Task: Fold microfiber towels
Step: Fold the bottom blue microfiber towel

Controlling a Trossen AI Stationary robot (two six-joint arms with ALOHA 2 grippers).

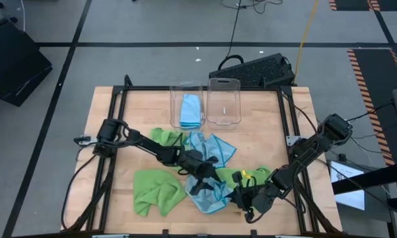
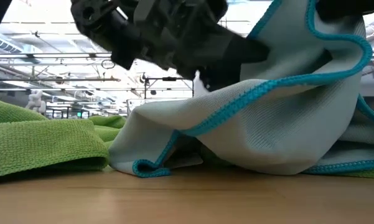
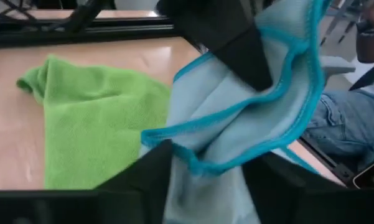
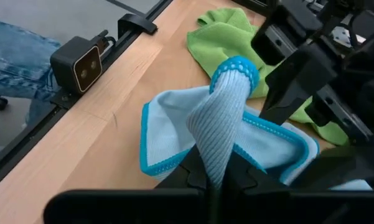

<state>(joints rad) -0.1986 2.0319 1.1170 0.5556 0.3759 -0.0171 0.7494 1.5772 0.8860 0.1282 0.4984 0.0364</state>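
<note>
Overhead, the left gripper [image 1: 199, 184] and right gripper [image 1: 240, 195] meet over a light blue towel [image 1: 211, 196] near the table's [image 1: 264, 122] front edge. A green towel [image 1: 155, 190] lies just left of it, other green cloths lie behind and to the right, and a folded blue one [image 1: 191, 110] sits in the left of two clear bins [image 1: 224, 100].

At table height, the blue towel [image 2: 280, 124] hangs lifted, draped from dark gripper parts above.

The left wrist view shows blue cloth [image 3: 249, 124] between that arm's fingers [image 3: 143, 180], which seem half-closed; whether they pinch it I cannot tell.

The right wrist view shows its fingers pressed together on a gathered ridge of the towel [image 4: 227, 118].
</note>
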